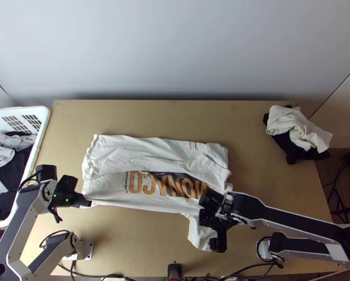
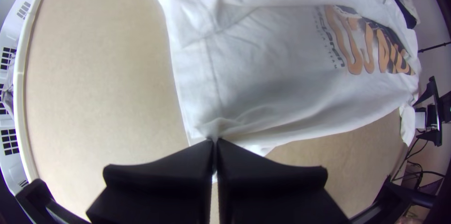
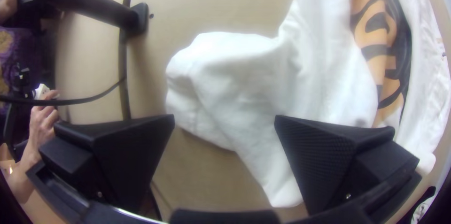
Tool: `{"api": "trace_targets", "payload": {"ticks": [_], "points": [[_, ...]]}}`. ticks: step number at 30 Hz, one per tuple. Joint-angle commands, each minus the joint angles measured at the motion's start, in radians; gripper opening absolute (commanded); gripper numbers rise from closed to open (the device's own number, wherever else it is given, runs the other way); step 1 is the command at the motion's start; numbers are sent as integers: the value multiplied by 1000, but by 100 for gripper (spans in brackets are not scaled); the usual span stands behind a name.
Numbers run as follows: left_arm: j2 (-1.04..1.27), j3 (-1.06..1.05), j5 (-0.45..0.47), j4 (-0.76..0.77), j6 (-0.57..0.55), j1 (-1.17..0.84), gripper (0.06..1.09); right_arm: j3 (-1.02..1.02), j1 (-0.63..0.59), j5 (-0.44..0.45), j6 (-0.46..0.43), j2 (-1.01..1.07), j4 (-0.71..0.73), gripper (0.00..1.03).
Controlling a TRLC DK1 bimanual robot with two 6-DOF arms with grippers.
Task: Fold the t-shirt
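The silver-grey left arm (image 1: pixel 24 220) stands over the left side of the light wooden table (image 1: pixel 142 248), its wrist angled inward so that the black left gripper (image 1: pixel 89 204) sits low at the cloth. The right arm (image 1: pixel 287 216) extends inward over the table's near right part, with the black right gripper (image 1: pixel 212 232) above the near side, right of the middle. The left gripper's flat fingers are pressed together at their tips, pinching a gathered bit of the hem at one corner of the white, printed fabric t-shirt (image 1: pixel 112 187). The right gripper is released, its fingers wide apart over a loose flap (image 3: pixel 225 73) of the same garment; whether they touch it cannot be determined. The t-shirt lies lengthwise across the middle of the table, its far portion turned over towards the near side and partly overlapping a dark panel with large orange lettering (image 1: pixel 163 185). Creases run along the overlapping layer. The flap projects from the right end towards the table's near edge. A white plastic basket (image 1: pixel 43 124) holding clothes stands at the table's left edge; a white and black cloth pile (image 1: pixel 294 129) lies at its far right corner.
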Motion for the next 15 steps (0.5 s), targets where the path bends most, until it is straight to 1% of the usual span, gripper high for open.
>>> {"api": "trace_targets", "payload": {"ticks": [1,3,5,9,12,13,15], "points": [[11,4,-1,13,-18,2,9,-78,18,68,28,11,104,93],[16,5,-1,17,-26,2,9,-97,21,88,42,13,128,92],[17,7,-1,19,-29,-4,9,-117,21,106,42,25,145,80],[19,7,-1,20,-32,-7,9,-141,21,120,55,16,182,42],[19,7,-1,20,-32,-7,9,-140,20,139,55,4,180,9],[17,7,-1,20,-32,-7,9,-138,20,143,55,-3,174,3],[13,10,-1,19,-30,-7,9,-135,9,145,48,-16,154,3]]}}
